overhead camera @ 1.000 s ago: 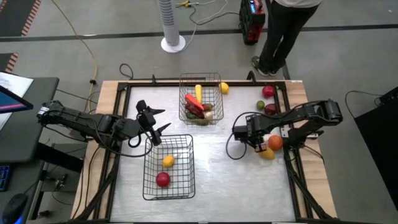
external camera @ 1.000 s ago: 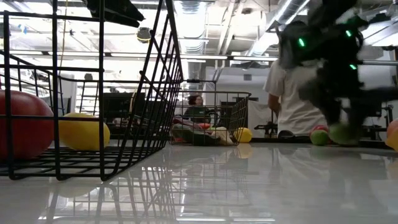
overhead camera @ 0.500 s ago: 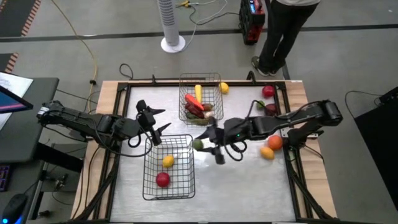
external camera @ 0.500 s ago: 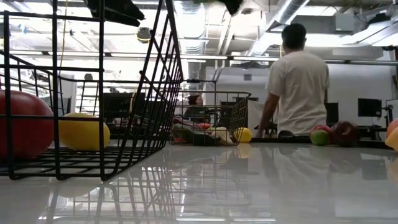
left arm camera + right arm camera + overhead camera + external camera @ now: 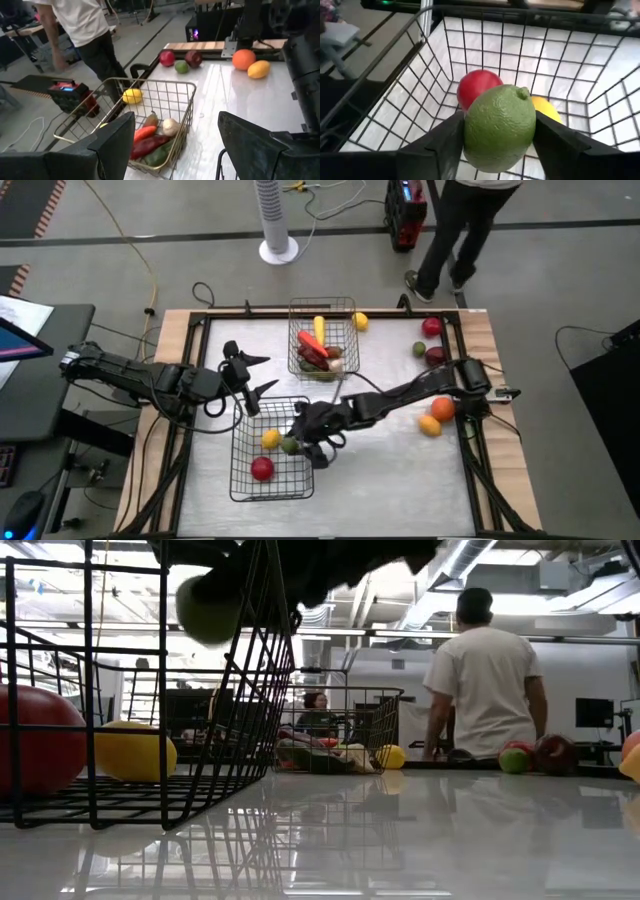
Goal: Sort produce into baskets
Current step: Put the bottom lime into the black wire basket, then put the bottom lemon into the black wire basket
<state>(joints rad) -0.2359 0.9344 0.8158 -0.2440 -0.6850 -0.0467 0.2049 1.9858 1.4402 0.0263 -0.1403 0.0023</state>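
**Clerk:** Where the right arm reaches across the table, what does the right gripper (image 5: 300, 442) carry?

**Keeper:** One round green lime (image 5: 500, 127), pinched between its two dark fingers (image 5: 436, 145) and held over the right rim of the black wire-mesh basket (image 5: 240, 480), above that basket's floor.

**Clerk:** Contents of that basket?

**Keeper:** One red apple (image 5: 262, 469) and one yellow lemon (image 5: 270, 438), lying apart on the mesh.

**Clerk:** Second basket?

**Keeper:** A brass-coloured wire-mesh basket (image 5: 180, 90) at the table's far middle, holding a red pepper (image 5: 150, 146), an orange carrot (image 5: 145, 133), a whitish garlic bulb (image 5: 170, 126) and some green pieces.

**Clerk:** Loose stock?

**Keeper:** A second yellow lemon (image 5: 360, 321) just beside that basket; by the right edge, a red apple (image 5: 431, 327), a small green fruit (image 5: 419, 348), a dark red fruit (image 5: 435, 356), an orange (image 5: 442, 408) and a yellow-orange fruit (image 5: 429, 426).

**Clerk:** Left gripper (image 5: 252, 373)?

**Keeper:** Fingers spread wide, holding nothing, near the black basket's far left corner.

**Clerk:** Labels or writing?

**Keeper:** None legible. A person (image 5: 485, 680) in a white shirt stands beyond the table.
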